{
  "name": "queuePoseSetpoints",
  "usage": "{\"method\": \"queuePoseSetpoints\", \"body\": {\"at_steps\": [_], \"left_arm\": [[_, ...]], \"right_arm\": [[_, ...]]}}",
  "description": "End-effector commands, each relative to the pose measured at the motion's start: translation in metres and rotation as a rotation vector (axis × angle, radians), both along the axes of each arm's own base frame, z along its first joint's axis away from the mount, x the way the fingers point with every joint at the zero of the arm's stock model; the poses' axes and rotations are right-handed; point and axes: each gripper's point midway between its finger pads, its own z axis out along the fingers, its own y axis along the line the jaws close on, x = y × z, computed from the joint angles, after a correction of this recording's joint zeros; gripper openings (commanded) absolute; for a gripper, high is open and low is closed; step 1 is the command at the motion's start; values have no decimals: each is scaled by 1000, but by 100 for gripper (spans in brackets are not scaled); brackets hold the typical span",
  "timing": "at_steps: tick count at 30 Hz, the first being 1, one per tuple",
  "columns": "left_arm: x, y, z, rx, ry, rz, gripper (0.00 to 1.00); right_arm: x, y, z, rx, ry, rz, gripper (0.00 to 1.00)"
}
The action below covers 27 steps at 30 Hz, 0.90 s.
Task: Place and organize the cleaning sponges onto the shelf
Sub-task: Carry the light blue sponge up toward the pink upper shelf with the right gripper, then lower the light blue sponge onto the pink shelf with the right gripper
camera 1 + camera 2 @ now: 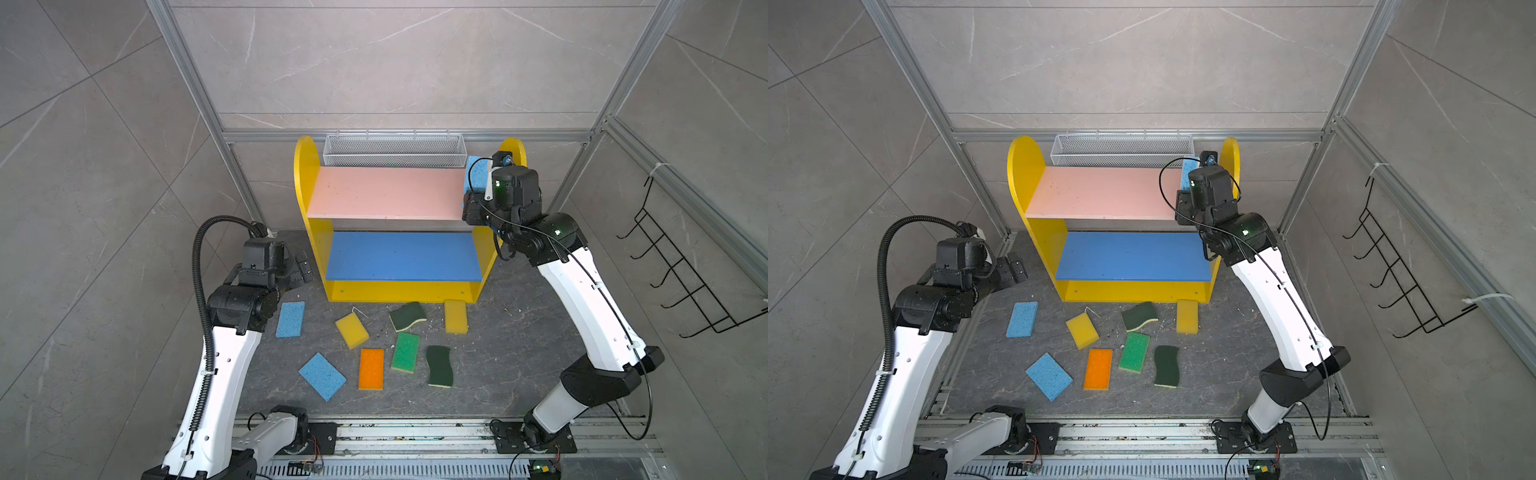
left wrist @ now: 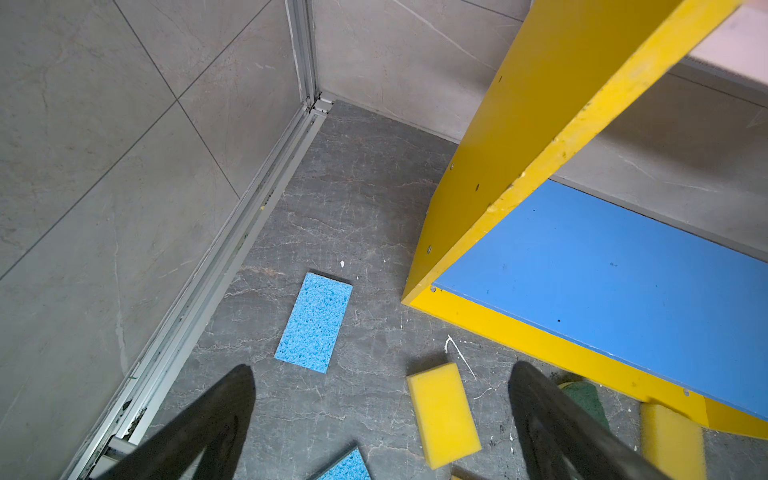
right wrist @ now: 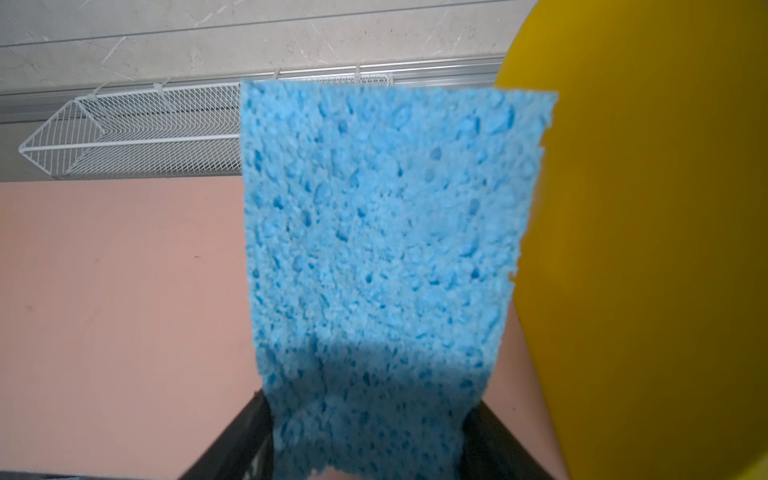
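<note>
**Blue sponge gripped at the end of the pink board**

The held sponge (image 3: 386,249) is a light blue, coarse-pored rectangle with ragged edges. It stands on end in the right gripper (image 3: 368,432), whose black jaws pinch its lower end. In both top views it is at the right end of the pink board (image 1: 386,193), just beside the round-topped yellow side of the shelf (image 1: 305,178). I cannot tell whether it touches the board. The shelf is made of smooth flat panels: the pink board on top, a blue board (image 1: 403,255) below and a yellow base.

Eight more sponges lie flat on the dark veined floor (image 1: 519,332), at lower centre of the top views:
- two blue sponges (image 1: 290,319) (image 1: 322,376)
- two yellow sponges (image 1: 352,330) (image 1: 456,316)
- one orange sponge (image 1: 371,369)
- one bright green sponge (image 1: 405,352) with a yellow backing
- two dark green wavy sponges (image 1: 408,316) (image 1: 439,366), also yellow-backed

The left gripper (image 2: 382,368) hangs left of the shelf with its jaws wide apart and empty.

A white wire-mesh basket (image 1: 392,149) sits behind the shelf. A black wire hook rack (image 1: 681,274) hangs at the right.
</note>
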Motion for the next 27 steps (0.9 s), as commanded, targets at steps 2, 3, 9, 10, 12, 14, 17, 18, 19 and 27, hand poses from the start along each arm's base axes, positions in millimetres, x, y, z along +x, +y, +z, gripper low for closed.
{"method": "queuePoseSetpoints", "body": {"at_steps": [2, 3, 9, 10, 12, 14, 17, 18, 19, 27], "left_arm": [[8, 0, 8, 10, -39, 1, 98], [8, 0, 6, 11, -36, 3, 98], [11, 1, 3, 15, -33, 10, 98], [11, 0, 2, 14, -29, 7, 98], [13, -1, 1, 10, -27, 3, 98], [14, -1, -1, 9, -21, 2, 98], [16, -2, -4, 10, -14, 3, 98], [16, -2, -5, 10, -11, 2, 98], [16, -2, -6, 10, -8, 3, 98], [19, -2, -12, 7, -1, 6, 98]], "right_arm": [[12, 0, 3, -13, 2, 17, 66], [14, 0, 0, -18, 11, 20, 66], [17, 3, -14, -41, 55, 33, 66], [18, 3, -16, -45, 60, 34, 66], [19, 3, -20, -51, 73, 31, 67], [20, 2, -23, -58, 80, 29, 67], [23, -1, -27, -75, 92, 10, 67], [24, -1, -28, -80, 93, 6, 67], [25, -2, -28, -86, 96, 2, 69], [33, -2, -42, -123, 138, -16, 78]]}}
